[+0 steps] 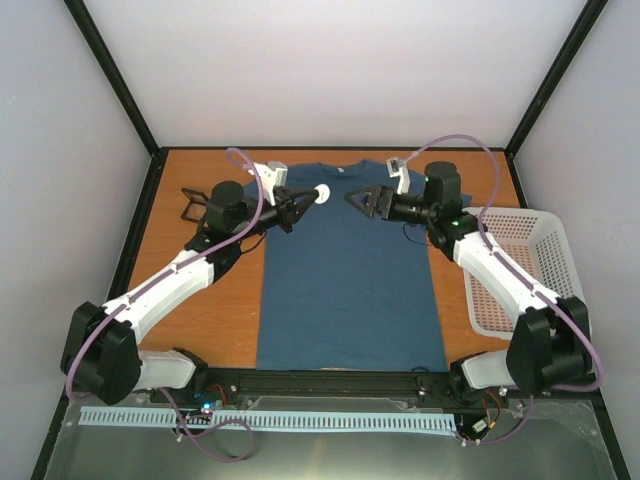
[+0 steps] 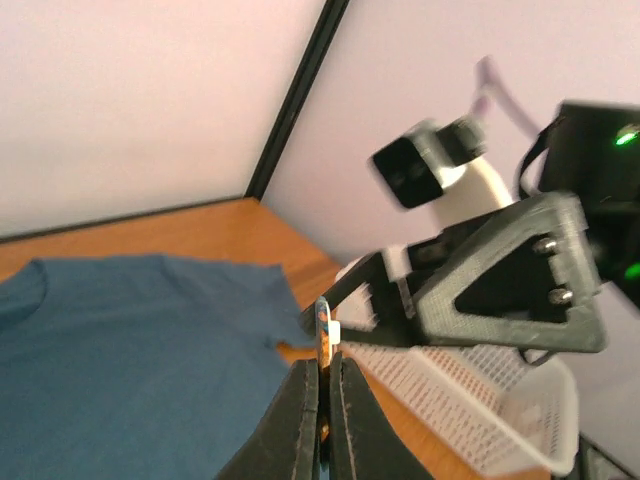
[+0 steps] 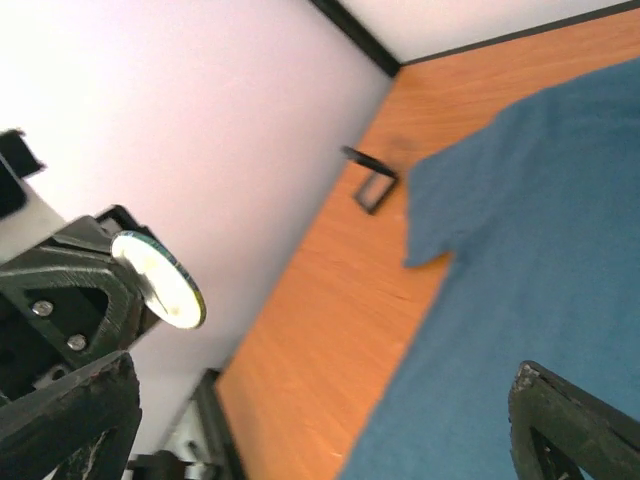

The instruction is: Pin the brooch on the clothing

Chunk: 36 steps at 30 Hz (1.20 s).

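Top external view: the small round pale grey-green brooch [image 1: 322, 194] is seen over the upper chest of the shirt, just below the neck opening. It is clamped at the tip of the left gripper [image 1: 308, 200]. In the left wrist view the brooch [image 2: 323, 330] is seen edge-on, pinched between the two dark fingers [image 2: 300, 410], which are pressed together on it, and it is held up off the fabric. In the right wrist view its pale face [image 3: 160, 280] is turned towards that camera.

The right gripper [image 1: 358, 200] is placed just right of the brooch, facing it and apart from it. Its jaws are spread wide and nothing is held between them; its two fingers [image 3: 570, 420] are seen at opposite lower corners of the right wrist view.

The plain dark teal-blue short-sleeved T-shirt [image 1: 345, 290] is laid flat in the middle of the orange-brown wooden table [image 1: 225, 320], neck at the far end and hem at the near edge.

A small black angular frame-like holder [image 1: 190, 205] is seen on the table left of the T-shirt, near the left sleeve. A white plastic mesh basket [image 1: 520, 270] is set on the right side, partly covered by the right arm.
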Motion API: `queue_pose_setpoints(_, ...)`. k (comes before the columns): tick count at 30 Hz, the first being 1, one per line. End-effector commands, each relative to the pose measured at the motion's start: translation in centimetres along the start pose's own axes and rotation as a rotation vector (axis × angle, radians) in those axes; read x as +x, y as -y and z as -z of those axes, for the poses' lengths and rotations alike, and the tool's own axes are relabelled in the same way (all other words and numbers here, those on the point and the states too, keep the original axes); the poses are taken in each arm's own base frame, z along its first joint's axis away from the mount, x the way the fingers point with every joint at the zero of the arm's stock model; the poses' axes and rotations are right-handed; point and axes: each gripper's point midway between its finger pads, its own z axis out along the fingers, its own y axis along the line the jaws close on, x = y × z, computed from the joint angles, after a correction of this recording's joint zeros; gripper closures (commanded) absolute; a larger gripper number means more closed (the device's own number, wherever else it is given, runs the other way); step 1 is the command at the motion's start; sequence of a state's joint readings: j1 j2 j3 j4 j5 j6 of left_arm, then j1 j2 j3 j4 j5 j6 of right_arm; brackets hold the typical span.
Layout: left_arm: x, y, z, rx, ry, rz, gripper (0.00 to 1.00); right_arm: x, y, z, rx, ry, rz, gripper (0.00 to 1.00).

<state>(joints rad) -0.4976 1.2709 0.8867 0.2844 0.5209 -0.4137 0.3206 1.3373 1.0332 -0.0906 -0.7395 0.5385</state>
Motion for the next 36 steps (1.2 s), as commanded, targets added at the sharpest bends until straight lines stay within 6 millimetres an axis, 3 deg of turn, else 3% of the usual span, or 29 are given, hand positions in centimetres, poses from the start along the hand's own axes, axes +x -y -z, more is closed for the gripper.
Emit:
queue_pose_setpoints(1,-4.7,3.7,-0.2,0.192,0.167,0.015,0.99,-1.5,-5.0,-1.0,-0.334,-0.030,-0.075,0.04)
queue_pose_setpoints(11,-4.7,4.9,-0.4,0.302,0.173,0.027,0.99,-1.6,-7.6,-0.8,-0.578,-0.042,-0.127,0.29)
queue_pose_setpoints(19,-5.2,4.8,-0.8,0.305,0.183,0.022,0.99,-1.6,-7.6,-1.4,-0.583,-0.054,-0.119,0.30)
queue_pose_setpoints(26,-5.2,4.9,-0.6,0.312,0.191,0.033,0.99,-1.2,-7.9,-2.1,-0.629,-0.069,-0.138,0.44)
queue_pose_setpoints(36,-5.0,5.7,-0.4,0.355,0.179,0.020,0.99,-1.2,-7.2,-2.7,-0.611,-0.073,-0.179,0.46)
